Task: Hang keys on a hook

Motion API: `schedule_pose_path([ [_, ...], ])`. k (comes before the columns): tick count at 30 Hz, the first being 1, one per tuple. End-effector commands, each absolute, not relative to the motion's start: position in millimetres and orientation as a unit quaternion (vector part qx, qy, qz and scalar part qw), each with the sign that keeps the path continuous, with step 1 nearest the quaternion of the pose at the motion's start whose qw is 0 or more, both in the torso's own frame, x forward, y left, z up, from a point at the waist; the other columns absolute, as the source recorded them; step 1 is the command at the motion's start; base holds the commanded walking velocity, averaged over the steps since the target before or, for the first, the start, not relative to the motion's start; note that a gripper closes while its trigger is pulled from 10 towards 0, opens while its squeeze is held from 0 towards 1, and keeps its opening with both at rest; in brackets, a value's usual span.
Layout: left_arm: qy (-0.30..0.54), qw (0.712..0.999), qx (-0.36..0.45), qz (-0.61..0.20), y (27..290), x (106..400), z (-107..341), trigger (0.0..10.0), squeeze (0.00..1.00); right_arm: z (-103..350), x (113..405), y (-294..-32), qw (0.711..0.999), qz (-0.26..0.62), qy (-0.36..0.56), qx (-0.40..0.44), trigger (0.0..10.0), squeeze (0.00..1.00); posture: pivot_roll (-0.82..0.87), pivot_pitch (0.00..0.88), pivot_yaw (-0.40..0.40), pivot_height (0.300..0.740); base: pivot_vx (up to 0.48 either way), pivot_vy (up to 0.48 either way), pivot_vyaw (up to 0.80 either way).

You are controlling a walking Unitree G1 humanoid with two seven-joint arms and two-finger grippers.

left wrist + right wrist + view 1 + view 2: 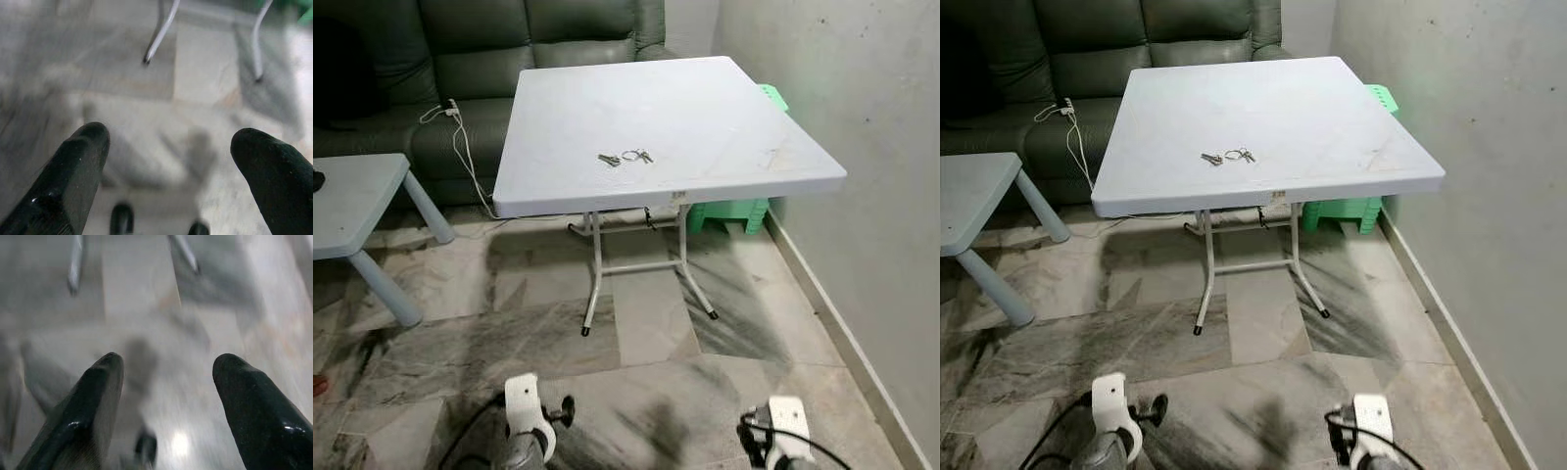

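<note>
open marble floor (646,392) leads to the folding table (705,127); wall (862,147) crowds its right, low table (352,201) left

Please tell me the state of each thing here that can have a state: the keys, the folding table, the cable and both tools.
keys: lying flat on the table, not held
folding table: unfolded, standing
white cable: hanging off the sofa
left tool: open, holding nothing, above the floor
right tool: open, holding nothing, above the floor

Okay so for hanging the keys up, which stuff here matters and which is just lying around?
For the job:
keys on the white table
left gripper, right gripper, both open, low over the floor

Just lying about:
green sofa
white cable
green stool
small grey table
</note>
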State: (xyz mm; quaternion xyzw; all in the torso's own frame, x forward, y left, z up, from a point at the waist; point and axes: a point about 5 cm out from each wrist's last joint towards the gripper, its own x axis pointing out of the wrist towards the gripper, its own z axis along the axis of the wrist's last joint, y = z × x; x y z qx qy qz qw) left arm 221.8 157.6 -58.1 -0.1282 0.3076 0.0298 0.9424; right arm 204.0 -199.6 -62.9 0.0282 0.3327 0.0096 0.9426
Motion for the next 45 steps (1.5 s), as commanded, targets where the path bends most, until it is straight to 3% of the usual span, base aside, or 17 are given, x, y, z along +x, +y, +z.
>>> schedule_pose_path([
  [1, 0.257, 0.956, -0.138, 0.018, 157.2, 237.1, -44.8, 10.0, 0.0, -48.3, 221.9, -200.3, 0.96, 0.018, 0.278, 0.034, 10.0, 0.0, -0.03, 0.0, -0.012, 0.74, 0.0, 0.0, 0.0],
  [9, 0.102, 0.981, -0.16, -0.033, 148.1, 267.4, -3.9, 10.0, 0.0, 1.3, 263.9, -178.0, 0.99, 0.093, 0.094, 0.047, 10.0, 0.0, -0.01, 0.0, -0.017, 0.74, 0.0, 0.0, 0.0],
  [16, 0.019, 0.986, -0.158, -0.057, 143.0, 276.7, 22.1, 10.0, 0.0, 39.2, 279.6, -156.6, 0.988, 0.145, -0.015, 0.048, 10.0, 0.0, 0.0, 0.0, -0.019, 0.74, 0.283, 0.0, 0.0],
  [27, -0.048, 0.983, -0.171, -0.052, 149.6, 288.9, 51.3, 10.0, 0.0, 64.6, 288.9, -150.2, 0.979, 0.188, -0.063, 0.037, 10.0, 0.0, 0.01, 0.0, -0.028, 0.74, 0.41, 0.0, 0.0],
  [45, -0.04, 0.984, -0.165, -0.059, 147.3, 286.5, 54.2, 10.0, 0.0, 83.8, 291.3, -141.3, 0.968, 0.237, -0.084, -0.006, 10.0, 0.0, 0.01, 0.0, -0.033, 0.74, 0.455, 0.0, 0.05],
])
